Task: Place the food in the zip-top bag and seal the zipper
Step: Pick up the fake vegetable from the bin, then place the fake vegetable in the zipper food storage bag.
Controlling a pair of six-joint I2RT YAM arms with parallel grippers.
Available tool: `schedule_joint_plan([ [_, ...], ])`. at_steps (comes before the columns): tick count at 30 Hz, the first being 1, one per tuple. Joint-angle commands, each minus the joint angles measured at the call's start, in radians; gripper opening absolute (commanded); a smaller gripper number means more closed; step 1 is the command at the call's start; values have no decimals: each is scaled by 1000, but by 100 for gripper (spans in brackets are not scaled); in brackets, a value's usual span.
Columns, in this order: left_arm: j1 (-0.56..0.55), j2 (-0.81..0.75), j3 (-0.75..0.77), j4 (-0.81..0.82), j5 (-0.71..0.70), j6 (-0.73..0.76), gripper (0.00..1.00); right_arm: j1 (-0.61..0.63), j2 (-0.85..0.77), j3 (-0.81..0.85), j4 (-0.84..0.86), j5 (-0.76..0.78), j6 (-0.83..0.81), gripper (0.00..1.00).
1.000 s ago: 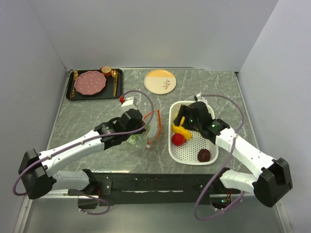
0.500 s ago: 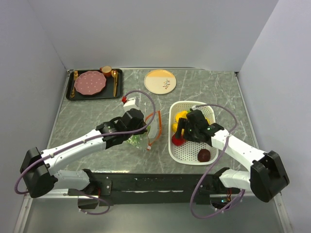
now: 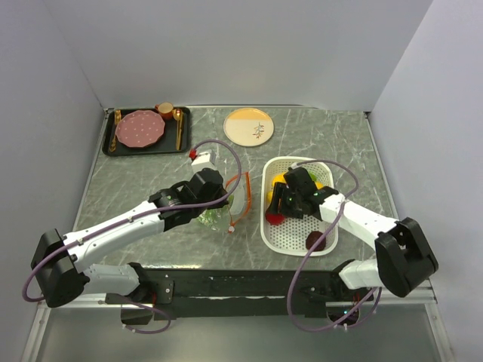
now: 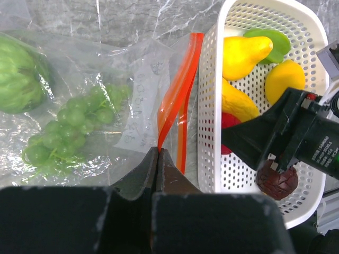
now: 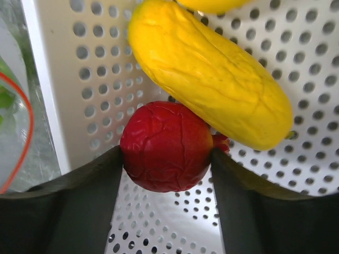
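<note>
My left gripper [image 4: 158, 151] is shut on the left side of the orange-red zipper [image 4: 177, 95] of the clear zip-top bag [image 4: 132, 79], which lies left of the white perforated basket [image 4: 209, 132]. Green grapes [image 4: 69, 124] and a green leafy piece [image 4: 18, 76] lie inside the bag. In the basket my right gripper [image 5: 167, 159] has both fingers against the sides of the red ball [image 5: 167, 145], beside a long yellow piece [image 5: 212, 79]. More yellow pieces [image 4: 243, 53] and the dark maroon ball [image 4: 278, 180] also lie in the basket.
A black tray [image 3: 109, 143] at the back left holds a pink scalloped plate [image 3: 139, 128], gold cutlery and a cup. A round yellow-and-white plate [image 3: 249, 126] sits behind the basket [image 3: 266, 226]. Grey walls close in the table on three sides.
My right gripper came down toward the basket's left side and narrowed around the red ball. The left gripper kept its hold on the zipper and barely moved.
</note>
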Motion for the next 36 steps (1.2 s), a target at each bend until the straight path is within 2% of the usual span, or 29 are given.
schedule_joint_plan([
  [1,2,-25,24,6,-15,6,1,1,39,27,2,3,-13,55],
  [2,2,-28,22,8,-18,6,1,0,38,27,0,8,-7,52],
  [5,2,-43,11,14,-21,0,1,0,18,19,-3,17,-7,30],
  [6,2,-46,7,19,-20,-2,1,0,-2,17,-7,20,-7,28],
  [7,2,-46,7,17,-18,-2,1,0,-13,20,-11,23,-10,21],
  [18,2,-23,16,23,-11,1,1,49,-275,88,-27,69,65,21],
  [20,2,-25,16,26,-9,0,1,54,-297,87,32,-6,86,22],
  [32,2,-74,-13,33,-14,-11,1,121,-141,148,247,-189,123,24],
  [36,2,-68,-1,16,-20,-14,1,136,-58,185,287,-261,129,28],
])
